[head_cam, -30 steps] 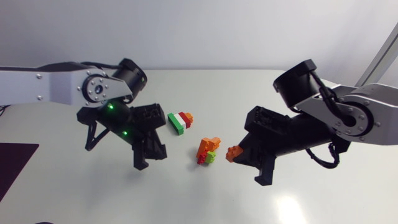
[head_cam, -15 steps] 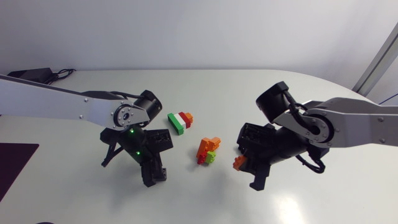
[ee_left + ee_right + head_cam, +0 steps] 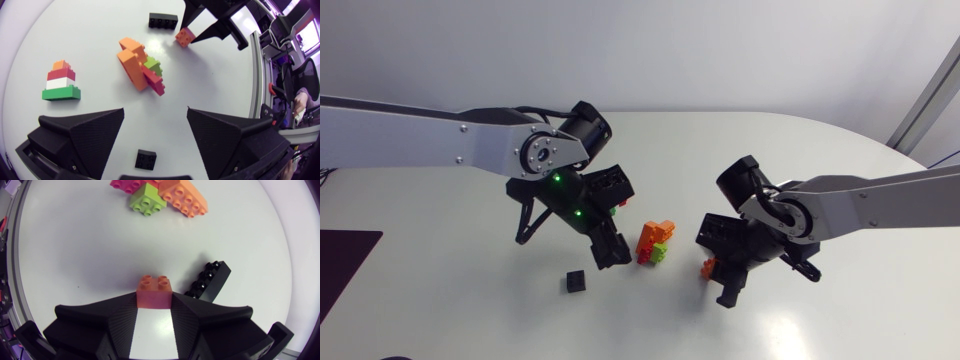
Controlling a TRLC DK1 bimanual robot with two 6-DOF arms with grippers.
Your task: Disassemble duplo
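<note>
Progress: partial. Our right gripper [image 3: 154, 300] was clamped on a small orange plastic brick [image 3: 155, 284], right of the orange-green-red brick cluster [image 3: 655, 243] at mid-table. Our left gripper [image 3: 155, 125] hung open. A small black brick [image 3: 576, 282] and a long black brick [image 3: 162, 20] lay loose; we judged cluster and green-white-red-orange stack [image 3: 61, 82] not yet split.

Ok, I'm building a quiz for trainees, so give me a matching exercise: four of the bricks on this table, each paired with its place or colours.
Things:
1. small orange brick
2. long black brick
3. small black brick
4. striped stack

Place or colours:
A. on the table under the open left gripper
B. green, white, red and orange layers
C. clamped in the right gripper
D. on the table beside the right gripper

Pairs: 1-C, 2-D, 3-A, 4-B
</note>
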